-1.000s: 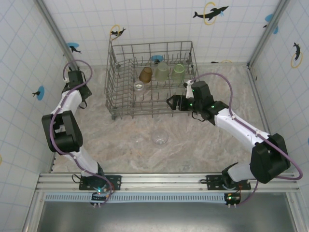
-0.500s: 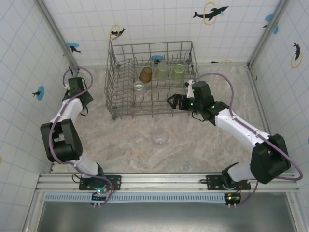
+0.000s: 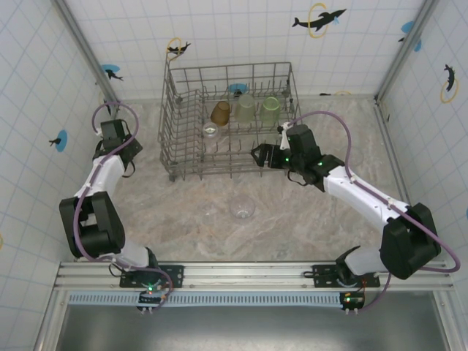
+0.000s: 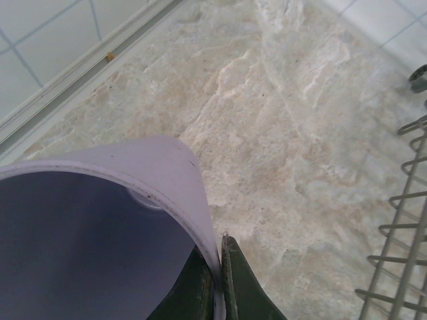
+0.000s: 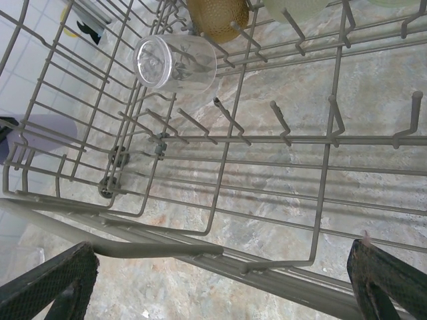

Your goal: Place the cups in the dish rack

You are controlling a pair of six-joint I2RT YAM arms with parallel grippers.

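Watching the left arm, I see its elbow has folded back toward the lower left of the overhead frame, while the left gripper (image 4: 219,270) stays clenched on the rim of the lilac cup (image 4: 100,220), one finger inside and one outside. The cup is at the left of the dish rack (image 3: 170,139), and I cannot tell whether it is lifted or resting; to my eye it is in hand but not yet loaded. The right gripper (image 3: 260,155) is holding still at the rack's near wall, jaws spread wide and empty. Across the upper part of the rack sit an amber cup (image 3: 220,112) and two pale green cups (image 3: 244,107) (image 3: 271,110), with a clear cup (image 3: 210,131) on its side just below the amber one. Another clear cup on the table (image 3: 242,210) waits at lower centre, well apart from the rack
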